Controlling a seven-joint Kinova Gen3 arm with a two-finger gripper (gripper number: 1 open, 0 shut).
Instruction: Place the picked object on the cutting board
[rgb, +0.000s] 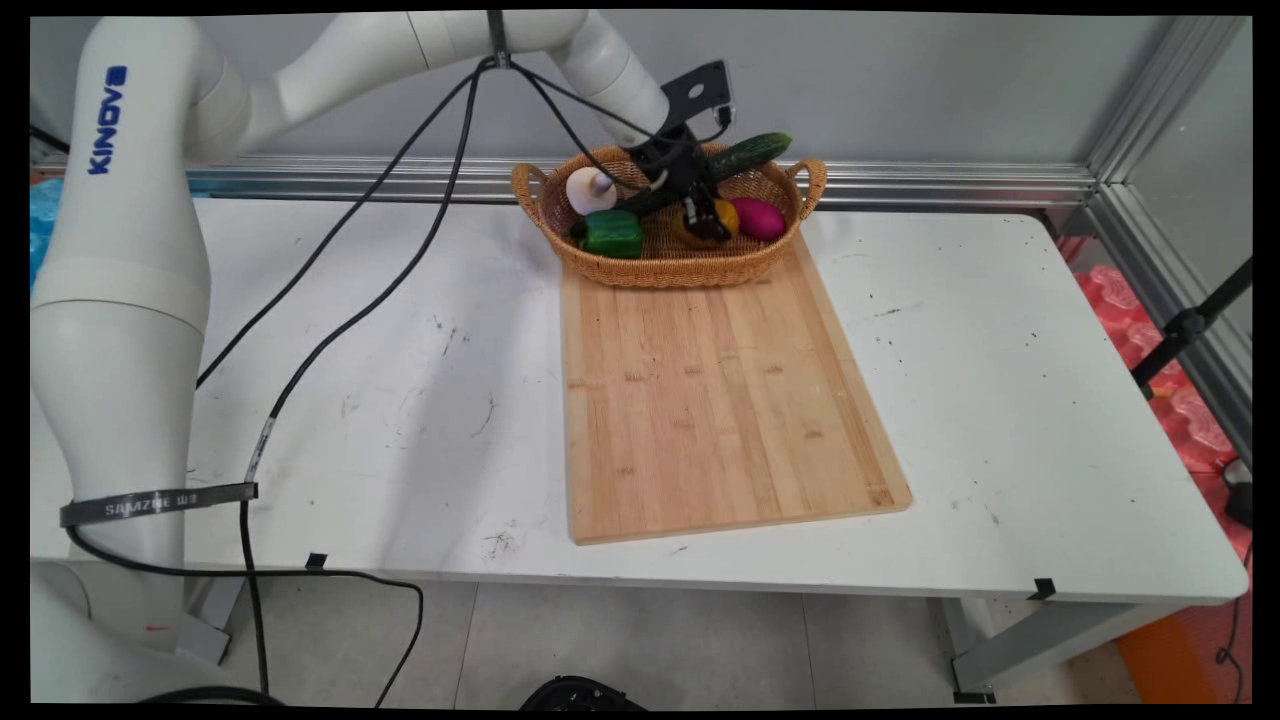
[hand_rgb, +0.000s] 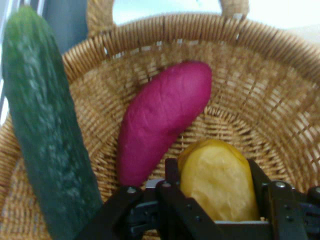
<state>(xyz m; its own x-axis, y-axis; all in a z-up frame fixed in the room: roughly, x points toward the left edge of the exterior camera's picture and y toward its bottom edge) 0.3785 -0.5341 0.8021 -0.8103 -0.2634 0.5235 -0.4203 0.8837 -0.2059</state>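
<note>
Main view: below and well in front of my jaws lies a smooth pale-grained bamboo board (rgb: 715, 390) on the scuffed white table (rgb: 1000, 400). I reach into a woven wicker basket (rgb: 668, 268). A bumpy dark cucumber (hand_rgb: 45, 130) leans beside my jaws, a matte magenta sweet potato (hand_rgb: 162, 120) just ahead. My gripper (hand_rgb: 217, 190) clamps a waxy yellow potato (hand_rgb: 217, 180).

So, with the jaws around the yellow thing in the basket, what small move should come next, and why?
Probably a short straight lift. The gripper has its jaws on both sides of the yellow vegetable, and the purple sweet potato and cucumber lie close in the wicker basket.
</note>
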